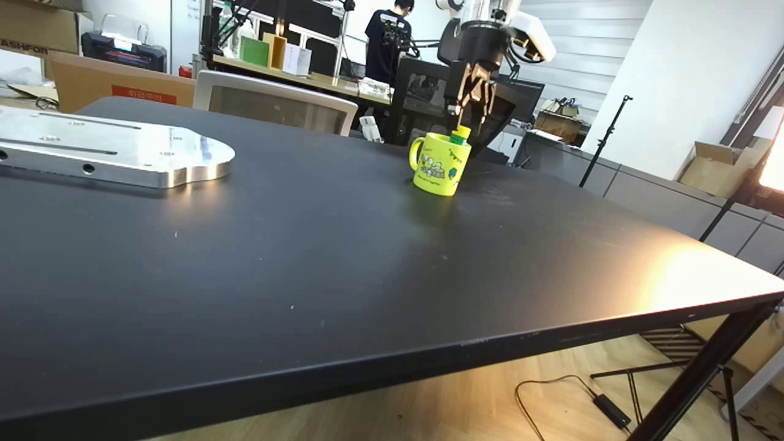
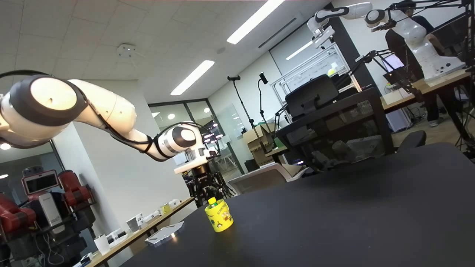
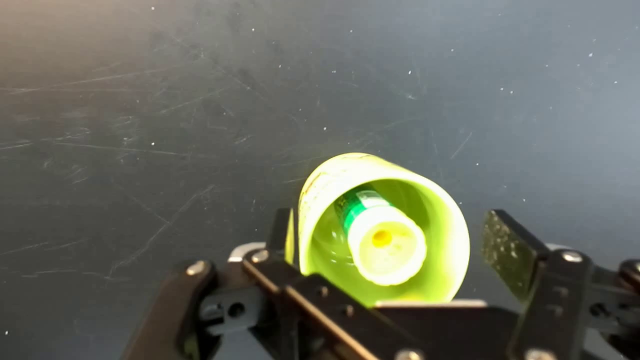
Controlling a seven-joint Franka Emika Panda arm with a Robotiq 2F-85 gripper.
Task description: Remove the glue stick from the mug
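Observation:
The lime-green mug [image 1: 436, 170] stands upright on the dark table in both exterior views [image 2: 219, 217]. In the wrist view, the mug [image 3: 327, 182] is seen from above with its mouth toward the camera. The glue stick [image 3: 387, 250] leans inside it, with a yellow end up and a green body partly hidden by the mug. Its yellow top sticks out above the rim in both exterior views [image 1: 460, 132] [image 2: 212, 201]. My gripper [image 1: 473, 111] is open and empty, pointing down just above the mug. In the wrist view, its fingers [image 3: 389, 225] appear on either side of the mug's mouth.
A silver metal plate [image 1: 110, 147] lies on the black table [image 1: 275, 263], and it also shows in an exterior view [image 2: 165, 233]. The mug's handle [image 1: 415, 153] points toward the plate's side. Chairs [image 1: 275, 101] [image 2: 334, 129] stand beyond the table's edge.

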